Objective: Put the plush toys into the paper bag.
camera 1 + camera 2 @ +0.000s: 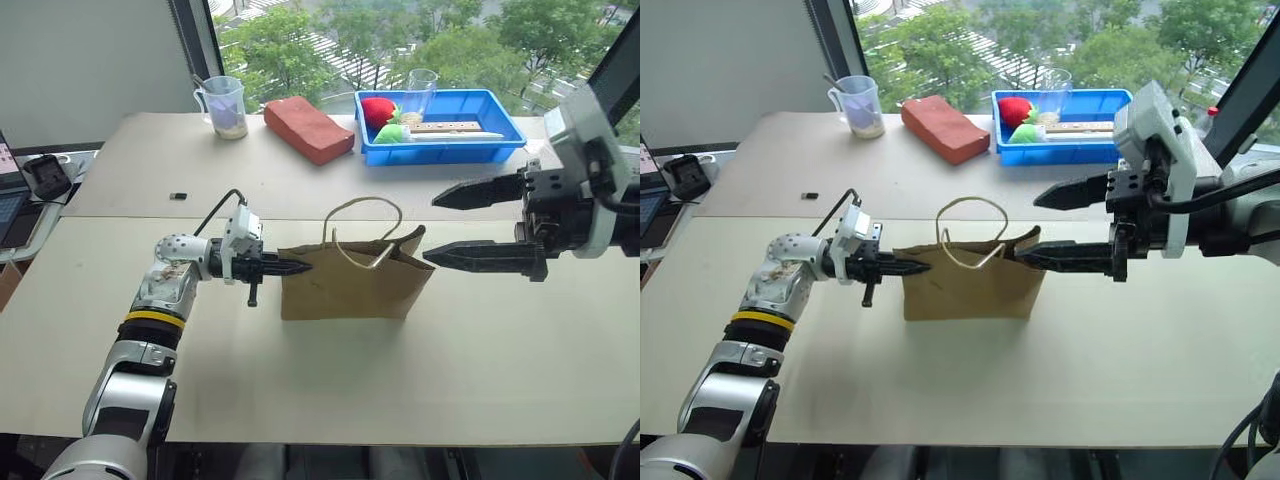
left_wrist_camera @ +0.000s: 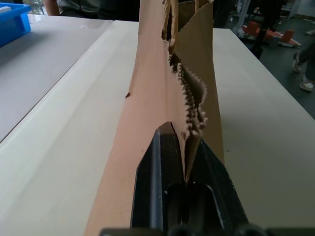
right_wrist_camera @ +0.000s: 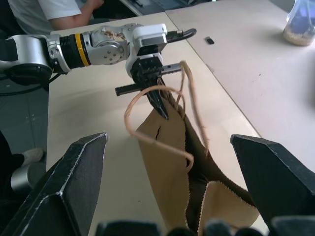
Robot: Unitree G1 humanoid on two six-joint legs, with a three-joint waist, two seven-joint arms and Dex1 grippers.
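Farther from the head camera, the left gripper [image 1: 290, 267] is reaching in from the side, its fingers [image 2: 162, 172] pinching the serrated top edge of the paper bag [image 1: 350, 285] at its left end. That bag is standing upright near the middle of the pale bench [image 1: 480, 370], its mouth only narrowly parted and its tan loop handles [image 1: 365, 235] arching above. Opposite, the right gripper [image 1: 478, 224] is hovering just beside the bag's other end with its fingers spread wide and holding nothing.

Judging by the crumpled edge and a small tear in the side, the kraft paper is looking light, thin and easily ripped, so it is probably sliding or tipping under any sideways pull; the rim or the handles are seeming the safest places to take hold. I can make out the plush toys in both head views; they are sitting outside the bag.

Behind, a blue tray [image 1: 495, 145] is carrying red and green soft fruit toys [image 1: 385, 118], beside a reddish brick-shaped block [image 1: 308, 128] and a measuring cup [image 1: 225, 105]. Large windows are looking over trees
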